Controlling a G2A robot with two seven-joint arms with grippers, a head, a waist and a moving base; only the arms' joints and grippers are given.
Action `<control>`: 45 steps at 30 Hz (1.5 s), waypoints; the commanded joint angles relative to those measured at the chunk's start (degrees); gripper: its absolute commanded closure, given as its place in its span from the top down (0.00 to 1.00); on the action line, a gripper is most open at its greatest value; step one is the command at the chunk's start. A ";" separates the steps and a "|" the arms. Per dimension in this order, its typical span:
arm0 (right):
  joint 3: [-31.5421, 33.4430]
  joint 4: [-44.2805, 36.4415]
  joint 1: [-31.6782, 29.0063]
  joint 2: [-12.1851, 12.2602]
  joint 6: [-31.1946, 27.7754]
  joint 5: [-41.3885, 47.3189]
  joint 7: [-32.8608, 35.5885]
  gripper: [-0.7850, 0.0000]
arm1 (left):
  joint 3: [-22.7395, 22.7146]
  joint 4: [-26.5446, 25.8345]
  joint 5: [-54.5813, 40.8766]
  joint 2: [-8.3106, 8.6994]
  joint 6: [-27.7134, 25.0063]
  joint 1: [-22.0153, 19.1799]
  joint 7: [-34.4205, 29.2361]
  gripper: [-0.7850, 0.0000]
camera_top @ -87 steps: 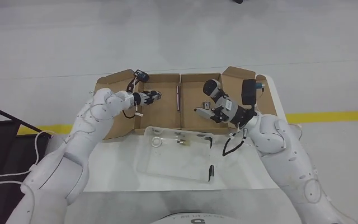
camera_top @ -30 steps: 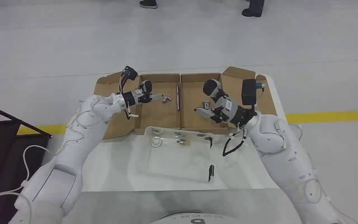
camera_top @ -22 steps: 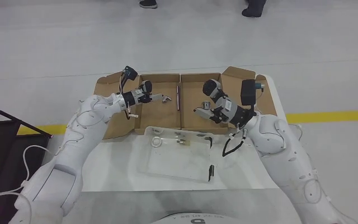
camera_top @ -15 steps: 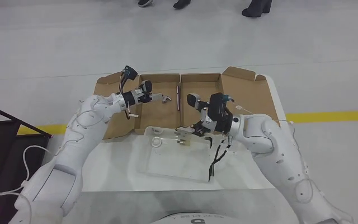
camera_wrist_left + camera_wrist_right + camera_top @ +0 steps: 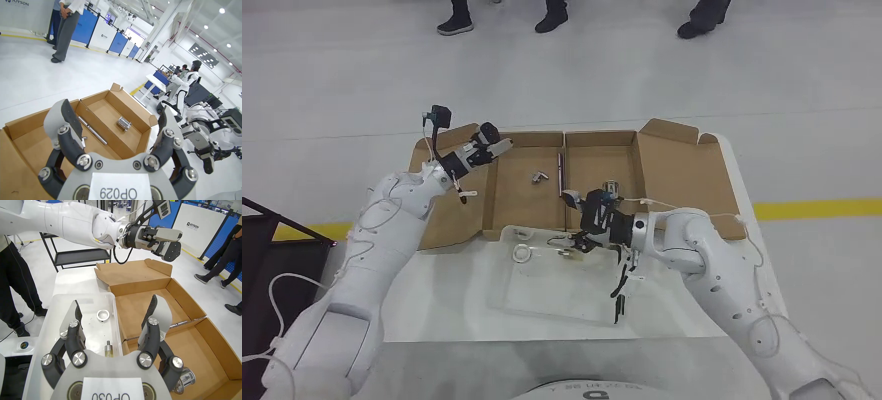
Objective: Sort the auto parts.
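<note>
right end effector point(image 5: 115, 300) spread | cylindrical part point(image 5: 187, 379) partly hidden behind it

Splayed right hand point(image 5: 115, 298) above tray point(image 5: 88, 306)

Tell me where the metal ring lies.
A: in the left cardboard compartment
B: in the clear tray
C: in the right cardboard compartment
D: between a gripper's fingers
B: the metal ring lies flat on the floor of the clear tray, outside the cardboard box.
</note>
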 commanded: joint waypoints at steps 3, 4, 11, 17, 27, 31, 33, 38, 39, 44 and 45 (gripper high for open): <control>0.02 -0.01 -0.01 0.00 0.01 0.04 -0.03 1.00 | 0.00 0.00 0.00 0.00 -0.01 0.00 -0.01 1.00; 0.02 -0.01 -0.01 0.00 0.01 0.04 -0.03 1.00 | 0.00 0.00 0.00 0.00 -0.01 0.00 -0.01 1.00; -1.72 -0.77 -0.82 0.38 -4.33 -4.32 1.81 1.00 | 0.00 0.00 0.00 0.00 -0.01 0.00 -0.01 1.00; -1.61 -0.02 -2.96 1.04 -6.71 -8.61 0.05 0.93 | 0.00 0.00 0.00 0.00 -0.01 0.00 -0.01 1.00; -7.09 0.53 -2.04 0.59 -2.32 -18.25 5.15 0.78 | -1.30 -3.39 -2.28 0.14 2.90 2.63 -0.96 1.00; -8.92 1.17 -1.24 0.29 -0.76 -20.31 6.68 0.84 | -1.71 -3.14 -2.91 0.11 2.90 2.74 -1.53 1.00; -9.52 1.43 -0.93 0.14 0.27 -20.73 7.41 0.80 | -1.91 -3.11 -2.93 0.08 2.96 2.80 -1.43 1.00; -10.23 2.12 -0.26 -0.12 2.24 -20.71 9.22 0.65 | -2.37 -3.15 -3.08 -0.01 2.84 2.96 -1.18 1.00; -10.33 2.36 -0.09 -0.17 2.60 -20.58 9.73 0.53 | -2.45 -3.15 -3.01 -0.03 2.83 2.95 -1.17 1.00; -11.00 3.61 0.68 -0.47 4.00 -19.77 11.98 0.47 | -2.53 -2.53 -3.08 -0.24 2.77 2.92 -1.21 1.00; -11.15 3.94 0.79 -0.52 4.03 -19.47 12.39 0.47 | -2.45 -2.36 -3.03 -0.29 2.83 2.86 -1.44 1.00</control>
